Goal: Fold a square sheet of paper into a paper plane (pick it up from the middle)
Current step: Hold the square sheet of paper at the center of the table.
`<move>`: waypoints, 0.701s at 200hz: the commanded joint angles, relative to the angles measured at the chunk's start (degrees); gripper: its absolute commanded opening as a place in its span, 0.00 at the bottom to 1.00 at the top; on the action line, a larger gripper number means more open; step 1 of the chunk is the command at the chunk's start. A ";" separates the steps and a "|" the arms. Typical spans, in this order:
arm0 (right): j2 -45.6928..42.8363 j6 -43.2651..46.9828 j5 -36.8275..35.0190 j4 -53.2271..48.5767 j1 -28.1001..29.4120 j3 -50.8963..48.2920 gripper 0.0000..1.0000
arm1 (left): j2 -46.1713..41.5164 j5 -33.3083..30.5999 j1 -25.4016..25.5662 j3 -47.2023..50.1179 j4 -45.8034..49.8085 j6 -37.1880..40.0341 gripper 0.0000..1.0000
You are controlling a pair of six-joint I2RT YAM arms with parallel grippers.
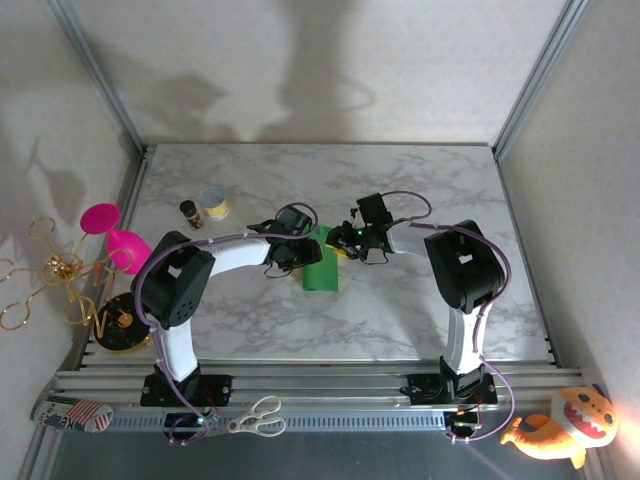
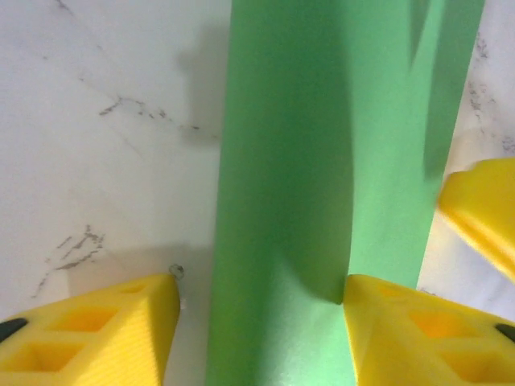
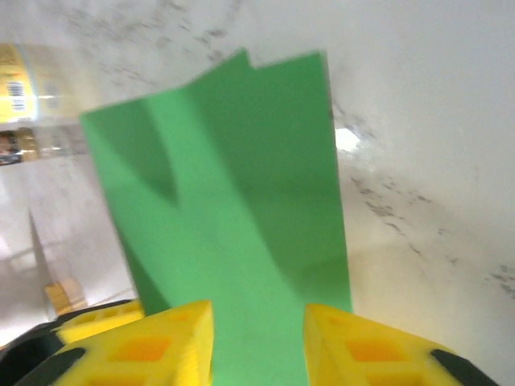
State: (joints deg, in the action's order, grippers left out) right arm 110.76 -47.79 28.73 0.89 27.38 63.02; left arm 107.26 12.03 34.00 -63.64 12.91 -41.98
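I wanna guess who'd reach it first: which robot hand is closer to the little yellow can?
Left. The left gripper is at the green paper's left side, nearest the can. The right gripper is at the paper's other side, farther away.

Green paper point(image 2: 322, 161), a long strip, runs top to bottom across the marble table point(image 2: 105, 161). The left gripper point(image 2: 261, 322) has its 2 yellow fingers spread, 1 on bare table just beside the strip, the other touching its right side. A 3rd yellow finger point(image 2: 483, 209) enters at right.
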 commanded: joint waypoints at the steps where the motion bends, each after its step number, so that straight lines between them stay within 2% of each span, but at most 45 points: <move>1: -5.41 -0.52 -0.56 2.38 -1.35 -1.19 0.40 | 1.98 -4.96 0.19 0.87 2.61 -0.61 0.52; 53: -7.06 2.52 -7.48 -1.41 -2.46 -1.85 0.42 | 2.95 -7.27 0.10 2.00 2.06 -2.57 0.46; 140: -5.83 2.59 -7.40 -1.06 -2.42 -2.59 0.41 | 3.63 -8.71 -0.56 4.23 0.63 -6.61 0.40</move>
State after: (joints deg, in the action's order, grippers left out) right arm 104.25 -46.04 22.06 0.36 24.91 61.36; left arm 107.35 7.88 34.41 -62.33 11.99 -46.96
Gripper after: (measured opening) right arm 0.416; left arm 0.403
